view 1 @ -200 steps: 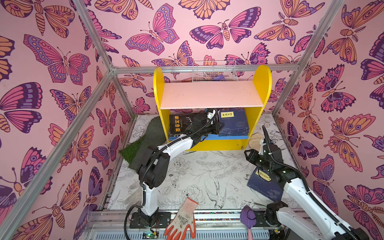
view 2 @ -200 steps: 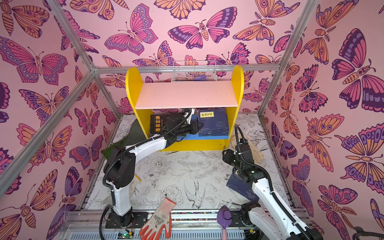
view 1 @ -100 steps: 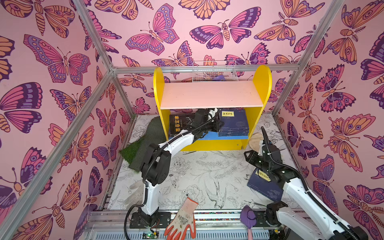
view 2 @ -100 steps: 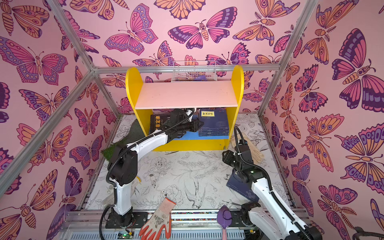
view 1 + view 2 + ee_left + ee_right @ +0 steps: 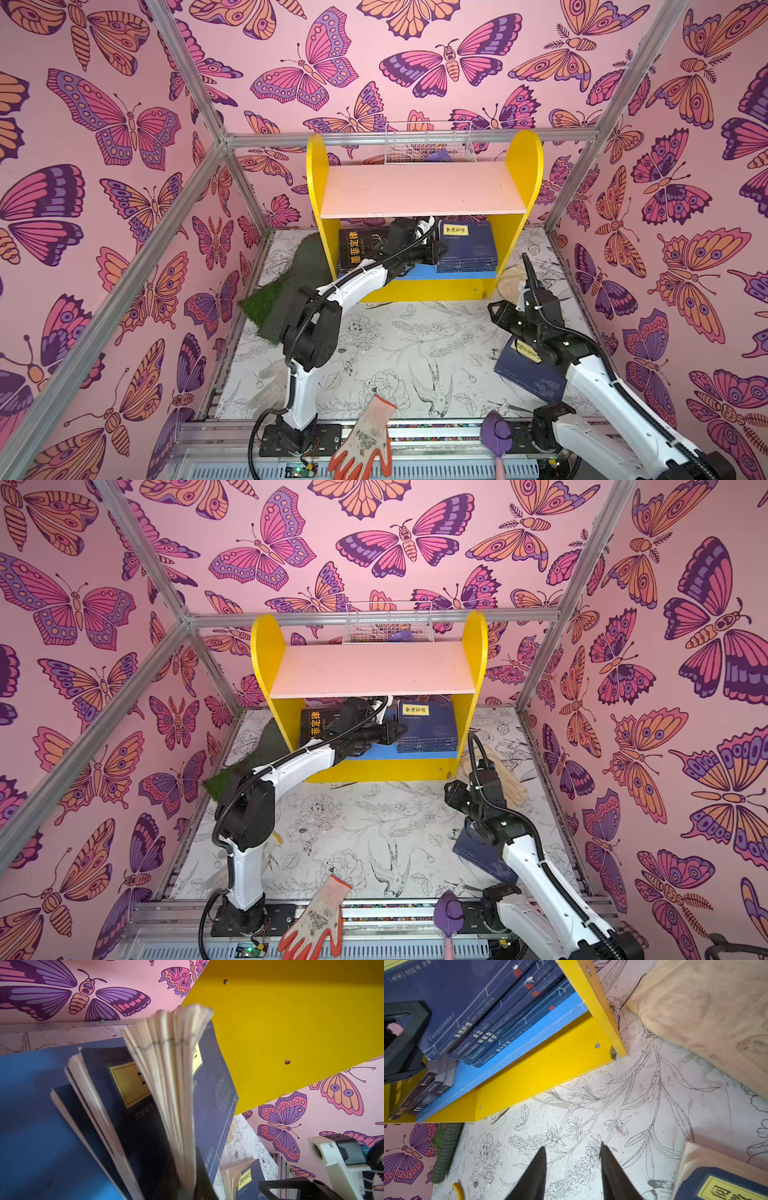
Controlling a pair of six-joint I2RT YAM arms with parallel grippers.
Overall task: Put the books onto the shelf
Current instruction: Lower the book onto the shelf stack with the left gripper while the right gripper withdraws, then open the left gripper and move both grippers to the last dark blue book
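The shelf (image 5: 524,166) (image 5: 374,669) stands at the back. On its blue lower board (image 5: 31,1105) (image 5: 529,1028) lie dark books (image 5: 353,249) (image 5: 313,729) (image 5: 415,1095) on the left and a navy stack (image 5: 469,245) (image 5: 430,727) (image 5: 467,1001) on the right. My left gripper (image 5: 440,249) (image 5: 401,731) (image 5: 191,1188) reaches under the pink board and is shut on the edge of a navy book (image 5: 170,1064), whose pages fan out over the stack. My right gripper (image 5: 498,316) (image 5: 453,796) (image 5: 572,1145) hovers open and empty over the mat. Beside it lies another navy book (image 5: 528,374) (image 5: 478,850) (image 5: 724,1184).
A white wire basket (image 5: 428,143) sits behind the shelf's top. Green turf (image 5: 286,286) lies left of the shelf and a beige cloth (image 5: 513,278) (image 5: 695,1012) right of it. A glove (image 5: 365,436) and a purple trowel (image 5: 496,432) lie at the front rail.
My left gripper has shifted a little to the right inside the lower shelf, towards the navy stack, still shut. The right arm has barely moved.
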